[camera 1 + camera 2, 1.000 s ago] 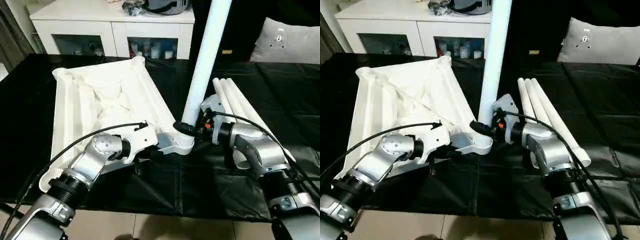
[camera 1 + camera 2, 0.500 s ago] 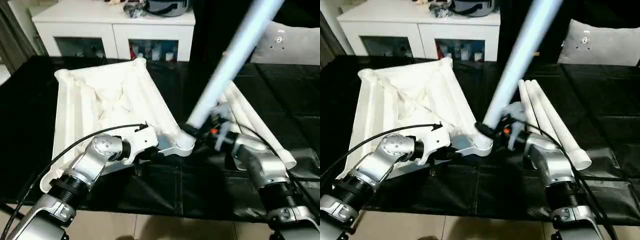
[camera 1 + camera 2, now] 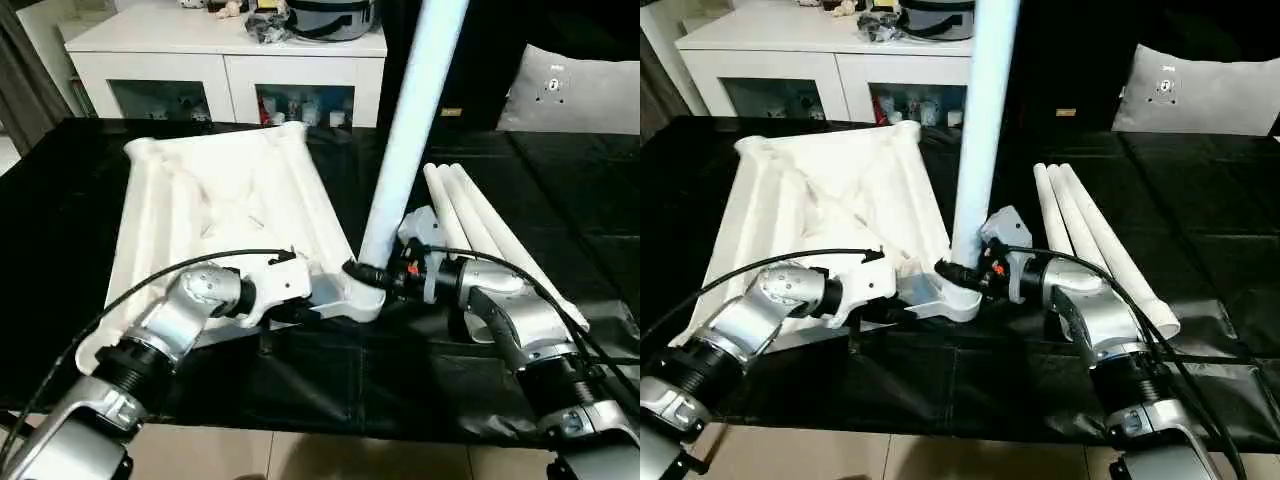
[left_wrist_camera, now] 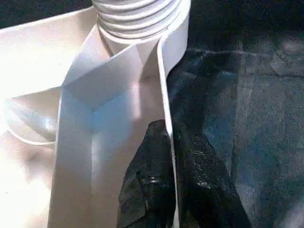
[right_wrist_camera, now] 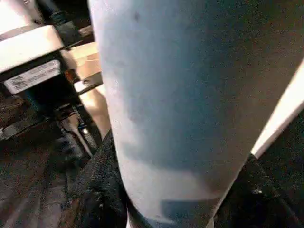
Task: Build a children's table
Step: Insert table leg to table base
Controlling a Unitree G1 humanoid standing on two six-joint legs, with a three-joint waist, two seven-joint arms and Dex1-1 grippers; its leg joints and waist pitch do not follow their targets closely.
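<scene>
No lettering can be read anywhere. In the right wrist view, at the upper left of the frame, a small white rectangular label sits on a dark block of robot hardware; it carries dark printed lines, too blurred to make out.

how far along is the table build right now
Done: no leg visibly finished. In hand: right gripper holds one long white tapered leg upright at the corner socket of the overturned white plastic tabletop, whose rim left gripper pinches. Left: three white legs lying on the black cover.
</scene>
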